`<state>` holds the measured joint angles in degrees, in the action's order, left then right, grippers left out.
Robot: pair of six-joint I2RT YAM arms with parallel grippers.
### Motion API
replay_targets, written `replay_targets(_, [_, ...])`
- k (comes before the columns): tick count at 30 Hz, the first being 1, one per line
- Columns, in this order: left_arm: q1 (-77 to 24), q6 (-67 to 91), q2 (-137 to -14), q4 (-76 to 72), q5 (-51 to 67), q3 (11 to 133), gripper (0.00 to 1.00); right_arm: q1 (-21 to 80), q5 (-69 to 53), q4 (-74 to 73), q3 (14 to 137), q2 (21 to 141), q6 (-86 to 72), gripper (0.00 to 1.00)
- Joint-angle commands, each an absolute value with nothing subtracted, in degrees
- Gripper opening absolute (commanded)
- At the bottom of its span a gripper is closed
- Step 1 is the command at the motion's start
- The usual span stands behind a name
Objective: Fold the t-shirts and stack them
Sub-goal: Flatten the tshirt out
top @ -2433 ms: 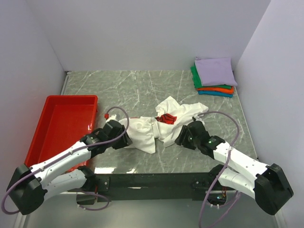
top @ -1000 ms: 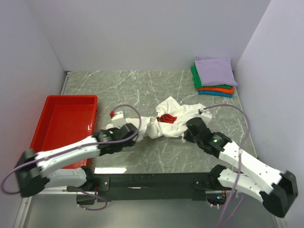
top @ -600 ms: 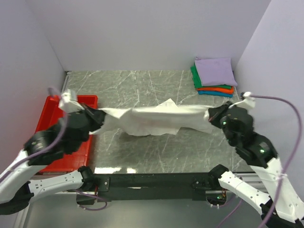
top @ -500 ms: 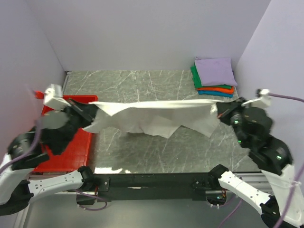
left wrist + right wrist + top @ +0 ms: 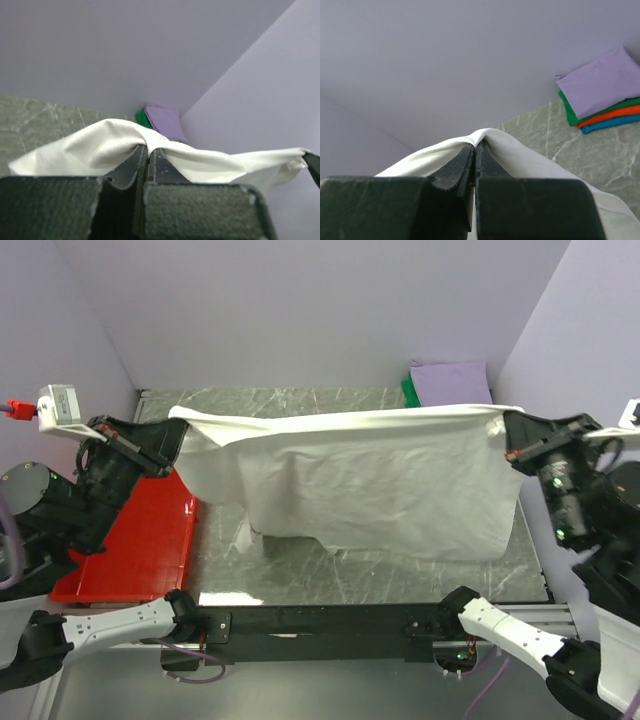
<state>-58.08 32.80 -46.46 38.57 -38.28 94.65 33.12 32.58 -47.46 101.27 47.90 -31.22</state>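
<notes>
The white t-shirt (image 5: 380, 480) shows only plain white cloth on the side facing me. It is stretched wide in the air above the grey marbled table (image 5: 290, 405). The left hand (image 5: 176, 437) is pinched tight on one end of its upper edge and the right hand (image 5: 506, 436) is clamped on the other, so the cloth hangs between them like a curtain. A red tray (image 5: 130, 545) sits at the table's left edge. In the far right corner lies a folded stack: a lavender tee (image 5: 600, 82) on a green tee (image 5: 572, 116), an orange tee (image 5: 615, 113) and a teal tee (image 5: 615, 123). From above, the hanging shirt hides the stack's near part.
</notes>
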Motion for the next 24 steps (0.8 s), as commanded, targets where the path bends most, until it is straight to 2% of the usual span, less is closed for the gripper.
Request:
replay_targets(1, [-57.66, 21.9, -48.24, 23.06, -48.14, 92.13, 0.0, 32.43, 39.37, -37.03, 96.7, 51.06, -26.2, 0.0])
replay_targets(4, [-57.13, 13.73, -53.86, 11.89, -51.23, 89.4, 0.0, 29.9, 37.45, -31.48, 94.05, 54.57, -24.96, 0.0])
replay_targets(6, [-53.64, 12.21, -57.81, 8.89, -46.87, 89.56, 0.0, 25.78, 32.21, -28.93, 93.69, 58.52, -25.13, 0.0])
replay_targets(7, [-45.0, 14.57, -62.1, 10.53, -35.19, 91.47, 0.0, 24.27, 30.08, -26.65, 93.52, 61.58, -25.4, 0.0])
replay_targets(10, [-27.32, 24.94, -70.29, 8.2, -20.69, 93.6, 0.0, 18.57, 21.39, -21.91, 94.82, 68.87, -26.72, 0.0])
replay_targets(12, [-23.05, 26.71, -77.03, 5.46, -13.99, 95.44, 0.0, 16.36, 18.38, -19.17, 96.06, 72.67, -26.89, 0.0])
replay_targets(15, [-16.8, 28.73, -88.36, 4.65, -6.17, 106.4, 0.0, 12.4, 12.93, -16.61, 103.33, 81.89, -28.21, 0.0])
replay_targets(18, [-12.93, 30.06, -99.53, 8.16, -0.55, 129.28, 0.0, 9.32, 9.24, -18.88, 119.29, 90.77, -28.56, 0.0])
replay_targets(21, [-11.43, 30.76, -106.32, 11.86, 2.27, 145.48, 0.0, 6.95, 7.13, -19.86, 128.29, 95.44, -28.56, 0.0])
replay_targets(23, [-10.03, 32.86, -105.13, 10.03, 3.86, 145.56, 0.0, 5.2, 4.67, -18.9, 129.37, 94.93, -29.52, 0.0])
replay_targets(24, [-8.54, 33.57, -101.2, 5.15, 5.43, 140.41, 0.0, 4.84, 4.22, -17.24, 127.9, 94.23, -29.62, 0.0])
